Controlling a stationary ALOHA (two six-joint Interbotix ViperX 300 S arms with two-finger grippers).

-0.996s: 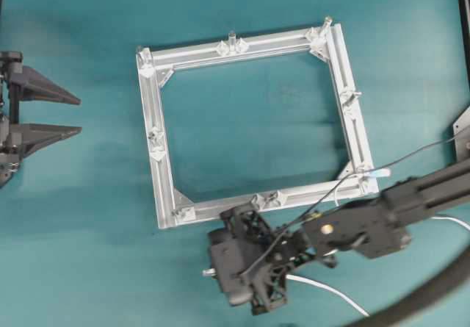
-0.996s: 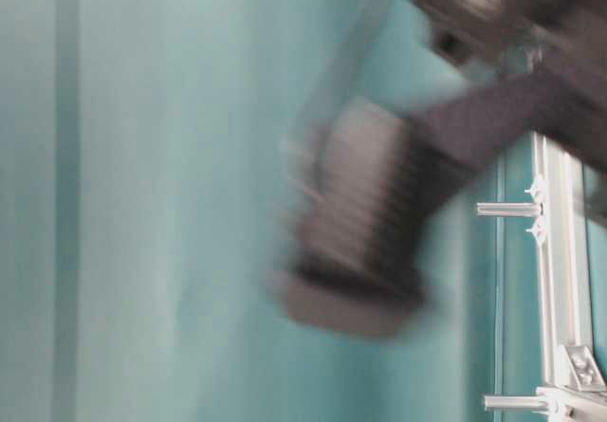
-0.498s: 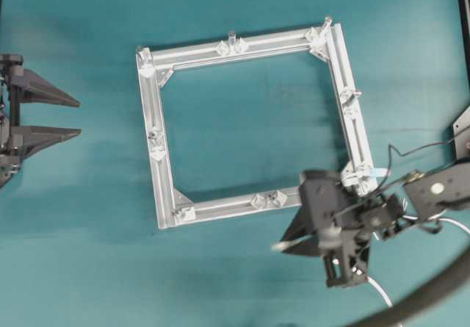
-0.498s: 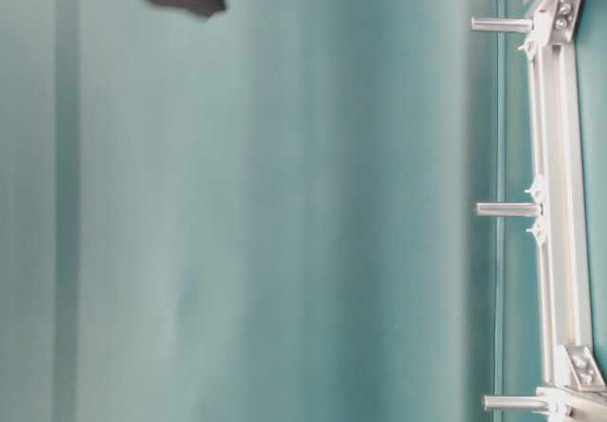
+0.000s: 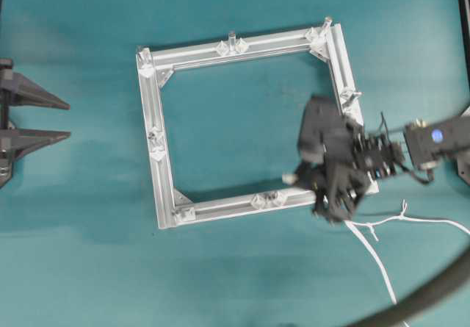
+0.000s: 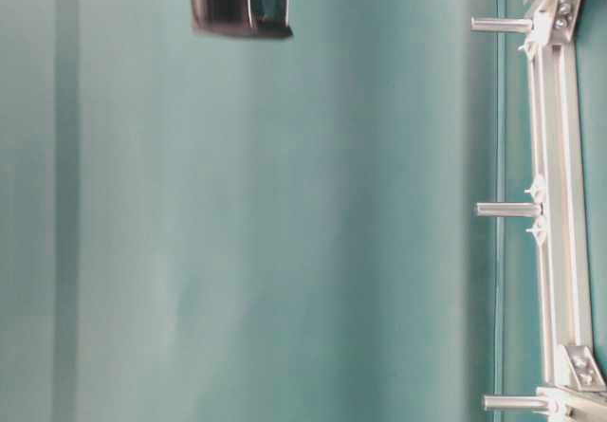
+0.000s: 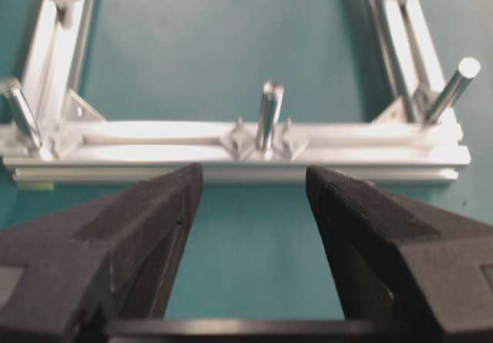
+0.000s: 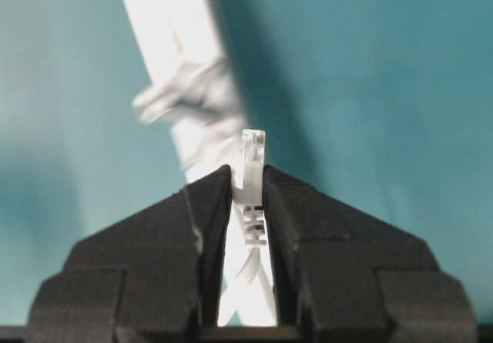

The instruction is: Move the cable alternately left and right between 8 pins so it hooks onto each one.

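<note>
The square aluminium frame (image 5: 165,165) lies mid-table with short pins around it, among them one on the far rail (image 5: 231,37) and one on the left rail (image 5: 153,132). My right gripper (image 5: 297,176), blurred, hovers over the frame's near right corner. Its jaws (image 8: 248,175) are shut on the plug end of the white cable (image 8: 253,154). The rest of the cable (image 5: 374,257) trails loose on the table in front of that arm. My left gripper (image 5: 40,121) is open at the left edge, well short of the frame. In its wrist view, that gripper (image 7: 250,177) faces a pin (image 7: 268,116) with nothing between the fingers.
A thick dark hose (image 5: 429,294) curves across the near right corner. The table-level view has three upright pins, all of them (image 6: 507,210) on the frame rail (image 6: 560,270), and a dark part of the right arm (image 6: 237,0) high above.
The right arm swung from below the frame's near rail out to the right, then up over the frame's near right corner, carrying the cable end. The left gripper drew back slightly to the left.
</note>
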